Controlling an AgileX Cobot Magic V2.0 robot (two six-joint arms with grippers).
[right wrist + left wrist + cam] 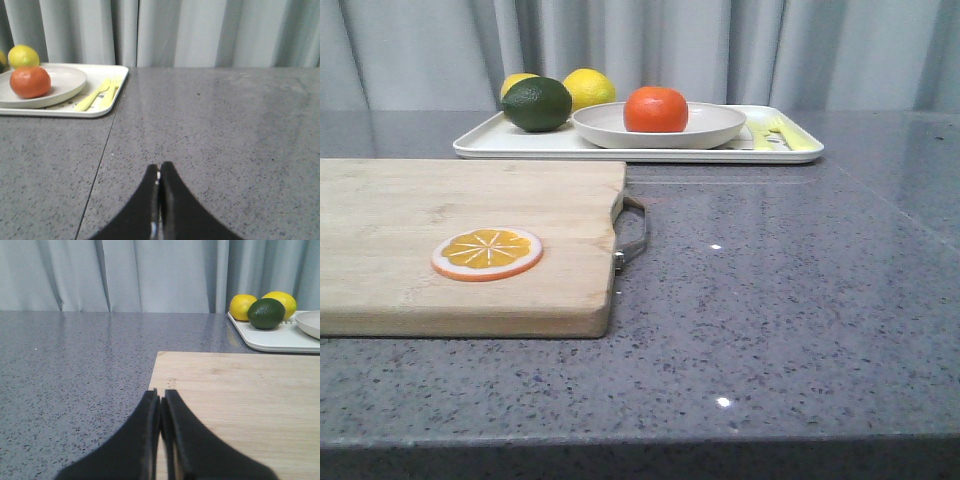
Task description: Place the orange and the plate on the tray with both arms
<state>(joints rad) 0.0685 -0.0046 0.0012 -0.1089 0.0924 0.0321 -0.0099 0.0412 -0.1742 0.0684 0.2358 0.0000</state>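
Observation:
The orange rests in the cream plate, and the plate stands on the white tray at the back of the table. The right wrist view shows the same orange, plate and tray well away from my right gripper, which is shut with nothing in it over bare grey counter. My left gripper is shut and empty, low over the near corner of the wooden cutting board; only the plate's rim shows there. Neither gripper appears in the front view.
Two yellow lemons and a dark green lime sit on the tray's left end. A yellow-green fork and knife lie at its right end. The cutting board carries a flat orange slice and has a metal handle.

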